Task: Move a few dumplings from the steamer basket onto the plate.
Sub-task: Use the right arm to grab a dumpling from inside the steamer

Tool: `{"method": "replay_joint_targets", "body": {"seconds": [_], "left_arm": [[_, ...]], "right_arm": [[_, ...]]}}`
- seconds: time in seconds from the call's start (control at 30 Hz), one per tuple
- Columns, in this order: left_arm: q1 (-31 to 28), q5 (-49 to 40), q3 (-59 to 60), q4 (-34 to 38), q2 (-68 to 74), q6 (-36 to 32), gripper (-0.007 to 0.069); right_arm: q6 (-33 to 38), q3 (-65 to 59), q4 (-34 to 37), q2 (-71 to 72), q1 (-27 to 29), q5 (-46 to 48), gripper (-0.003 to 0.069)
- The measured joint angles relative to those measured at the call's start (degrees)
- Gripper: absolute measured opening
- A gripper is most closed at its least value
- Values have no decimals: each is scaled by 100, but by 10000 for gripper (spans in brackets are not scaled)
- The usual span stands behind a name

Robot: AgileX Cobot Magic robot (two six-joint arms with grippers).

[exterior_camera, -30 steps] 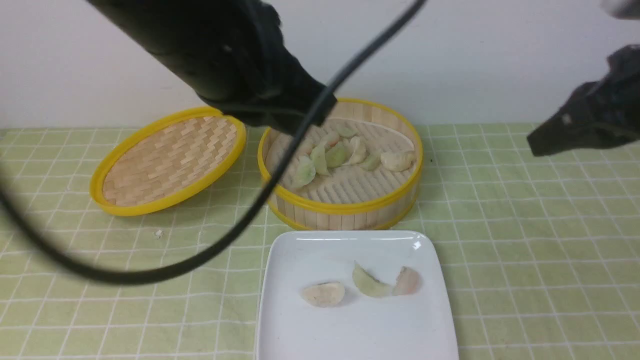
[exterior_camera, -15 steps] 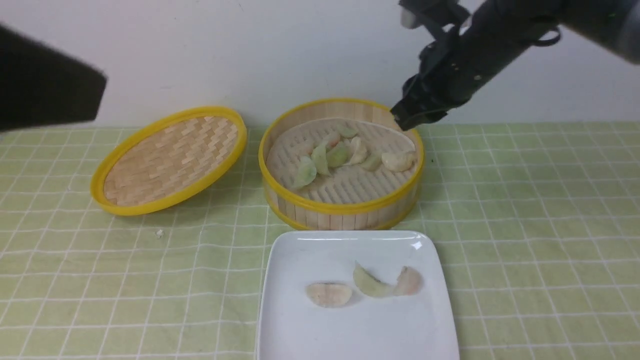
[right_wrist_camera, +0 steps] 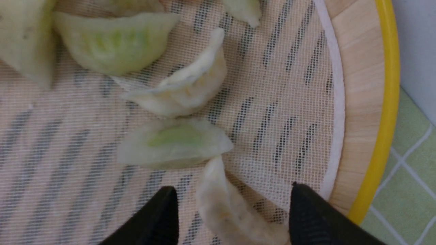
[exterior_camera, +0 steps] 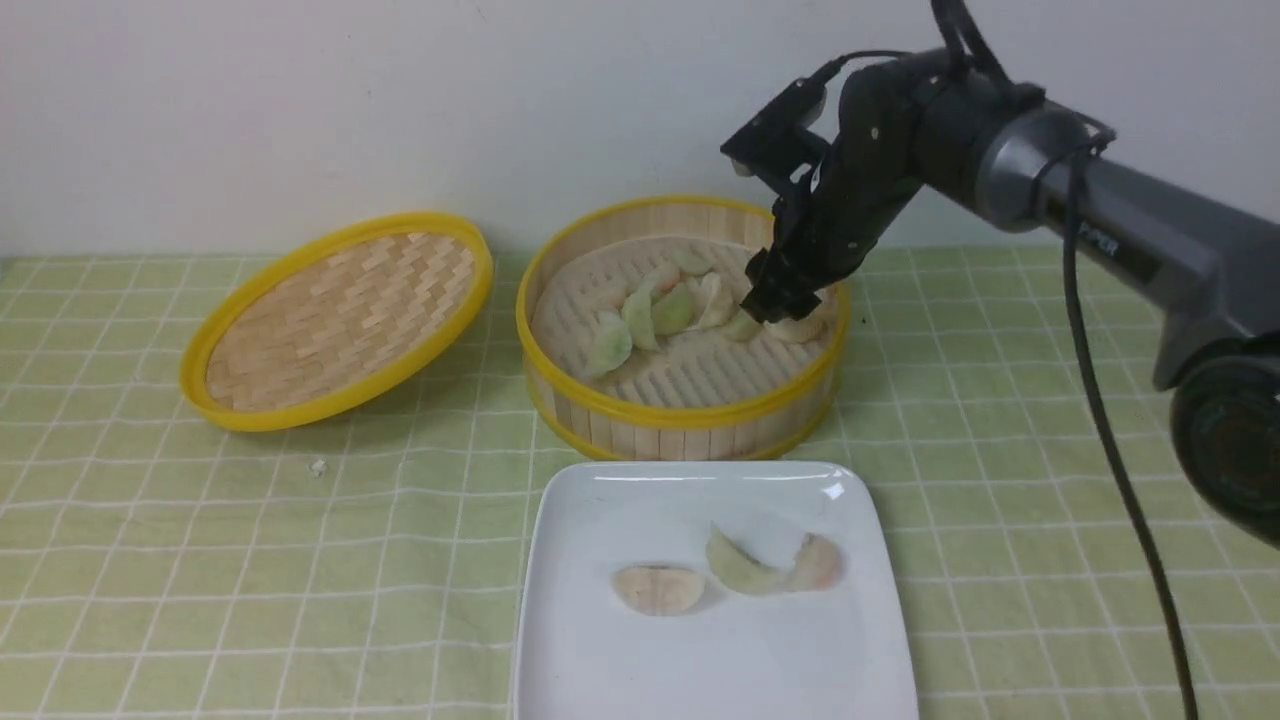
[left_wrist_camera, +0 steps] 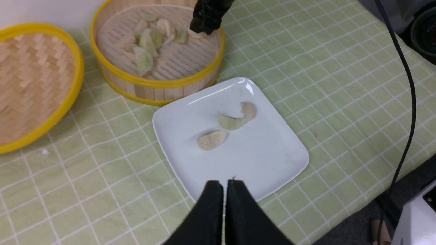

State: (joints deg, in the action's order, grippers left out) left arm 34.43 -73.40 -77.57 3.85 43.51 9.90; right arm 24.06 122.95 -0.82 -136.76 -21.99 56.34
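The steamer basket (exterior_camera: 680,415) holds several dumplings, among them a green one (exterior_camera: 610,345) and a cream one (exterior_camera: 800,325) at its right side. My right gripper (exterior_camera: 775,305) is down inside the basket, open, with its fingers on either side of that cream dumpling (right_wrist_camera: 231,211) without closing on it. A green dumpling (right_wrist_camera: 173,143) lies just beyond its tips. The white plate (exterior_camera: 700,660) in front of the basket carries three dumplings: cream (exterior_camera: 658,588), green (exterior_camera: 740,568), pinkish (exterior_camera: 815,562). My left gripper (left_wrist_camera: 224,183) is shut and empty, high above the plate's (left_wrist_camera: 265,153) edge, out of the front view.
The shallow woven lid (exterior_camera: 340,320) leans left of the basket. A white wall stands close behind both. A small crumb (exterior_camera: 318,466) lies on the green checked cloth. The right arm's black cable (exterior_camera: 1110,450) hangs at the right. The table's edge (left_wrist_camera: 391,183) shows in the left wrist view.
The left arm and its cable have swung out of the front view. The right arm has come in from the right and dropped into the basket over the cream dumpling.
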Motion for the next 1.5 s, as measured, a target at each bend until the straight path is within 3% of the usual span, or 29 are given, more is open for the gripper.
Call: {"method": "replay_joint_targets", "body": {"seconds": [0.3, 0.47, 0.73, 0.9, 1.07, 1.27, 1.5], "left_arm": [[0, 0, 0, -277, -5, 95, -6], [0, 0, 7, -277, -5, 99, -6], [0, 0, 7, -340, -5, 99, -6], [0, 0, 7, -385, -5, 99, -6], [0, 0, 12, -385, -5, 99, -6], [0, 0, 133, -385, -5, 99, -6], [0, 0, 373, -385, -5, 99, -6]], "right_arm": [[-6, 10, -59, -301, -18, -58, 379], [-57, 234, -69, -301, -17, 313, 176], [-961, 1283, 246, 16, -27, 1454, 174], [-1175, 1287, 1043, 833, -27, 1514, 174], [-1130, 98, 1796, 2099, -127, 1521, 174], [-903, -2056, 1912, 3193, -436, 1533, 174], [-1259, -3752, 1924, 3107, -482, 1137, 174]]}}
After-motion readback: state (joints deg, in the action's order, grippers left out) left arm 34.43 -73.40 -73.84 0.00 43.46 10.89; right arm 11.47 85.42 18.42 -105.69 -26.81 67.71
